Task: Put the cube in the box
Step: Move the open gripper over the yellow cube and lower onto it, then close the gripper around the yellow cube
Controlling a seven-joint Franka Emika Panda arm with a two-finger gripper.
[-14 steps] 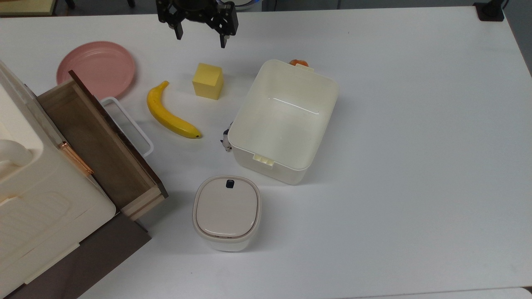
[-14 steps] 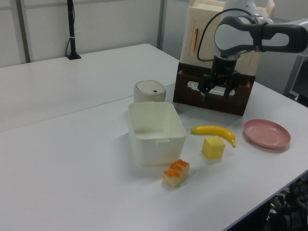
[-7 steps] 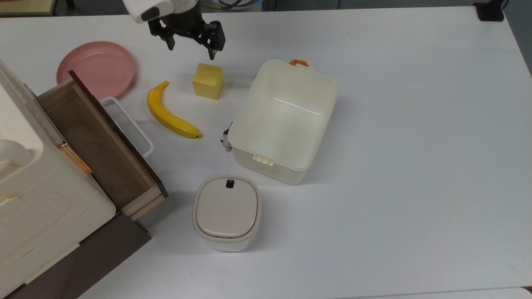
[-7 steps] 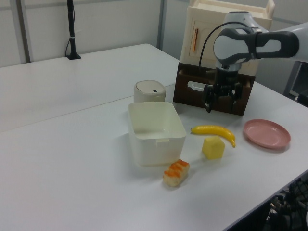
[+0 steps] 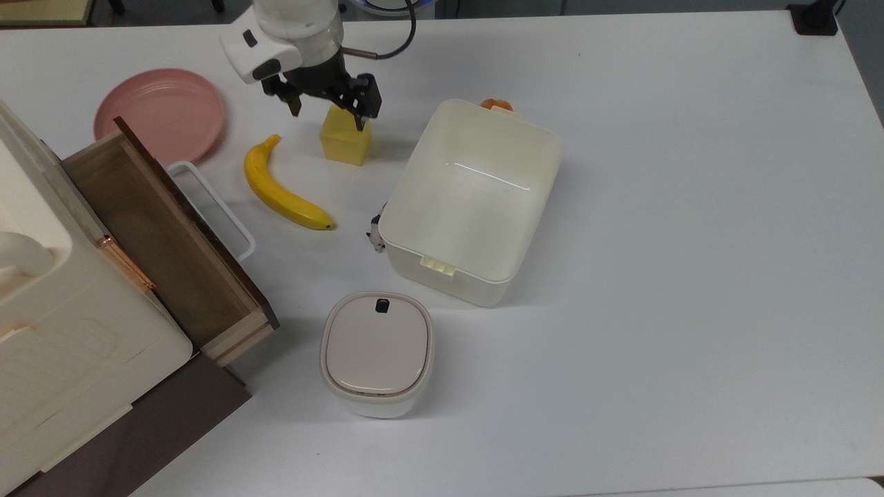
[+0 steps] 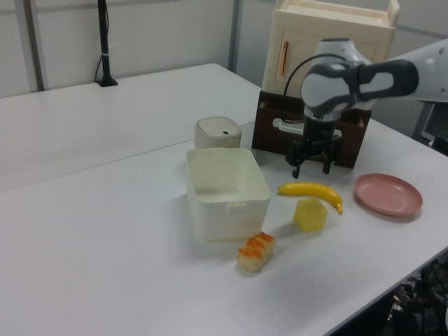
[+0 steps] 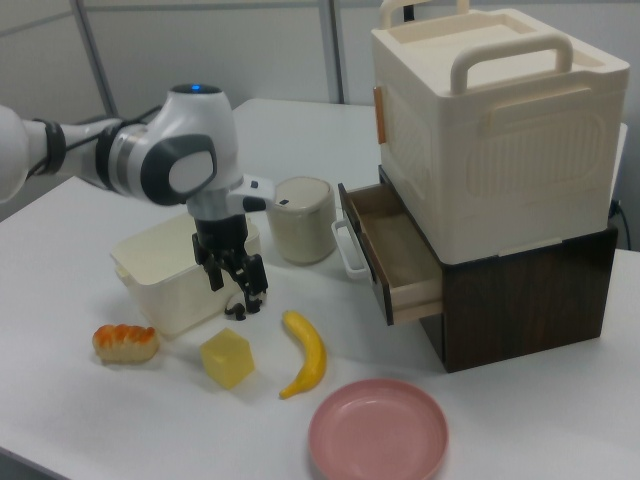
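- While the cube (image 5: 344, 139) sits on the white table (image 5: 690, 276), the gripper (image 5: 330, 110) hangs over it with its two fingers spread apart and nothing between them
- In the top view one black fingertip (image 5: 360, 123) shows in front of the cube's top; the left view shows the gripper (image 6: 311, 167) up in the air, not touching the cube (image 6: 310, 214)
- The cube stands near the table's top edge in the top view, between the banana (image 5: 282, 190) and the box (image 5: 472, 200), and touches neither
- The box is open and sits near the middle of the table, with nothing in it
- A small round tub with a beige lid (image 5: 376, 352) stands near the box, on the side toward the top view's bottom edge
- A pink plate (image 5: 159, 114) lies near the table's top left corner in the top view
- A wooden drawer (image 5: 166, 235) is pulled open at the top view's left edge
- An orange bread roll (image 6: 256, 251) lies just beside the box's short end, toward the table's front edge in the left view
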